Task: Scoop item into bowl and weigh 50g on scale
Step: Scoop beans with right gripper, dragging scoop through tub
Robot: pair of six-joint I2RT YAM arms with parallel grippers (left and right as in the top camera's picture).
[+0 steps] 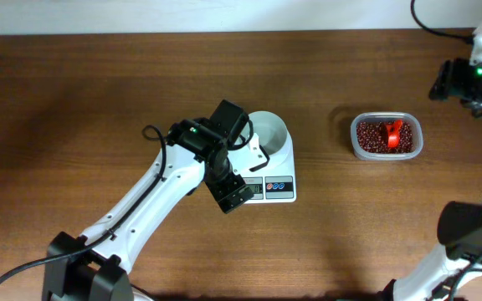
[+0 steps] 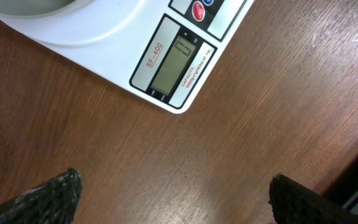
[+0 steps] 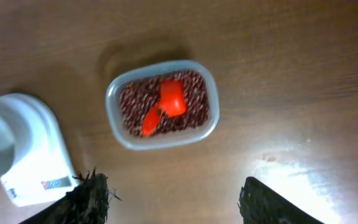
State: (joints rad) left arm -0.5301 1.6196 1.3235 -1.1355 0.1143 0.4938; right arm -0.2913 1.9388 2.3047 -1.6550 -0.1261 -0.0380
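Observation:
The white bowl (image 1: 269, 132) sits on the white scale (image 1: 279, 187) at the table's middle. The bowl looks empty. My left gripper (image 1: 231, 197) is open and empty, low over the wood just in front of the scale's display (image 2: 173, 62); its fingers (image 2: 179, 200) frame bare table. The dark red-brown beans (image 1: 371, 135) fill a clear plastic tub (image 1: 386, 155) to the right, with an orange-red scoop (image 1: 392, 132) lying in them. My right gripper (image 1: 448, 82) is open and empty, high above the far right; its view (image 3: 179, 202) shows the tub (image 3: 114, 124), beans (image 3: 194, 93), scoop (image 3: 168, 101) and scale (image 3: 39, 165).
The table's far edge runs along the top of the overhead view. The scale's red button (image 2: 199, 10) shows near the display. Black cables hang at the top right (image 1: 429, 25). The right arm's base (image 1: 467, 230) stands at the lower right.

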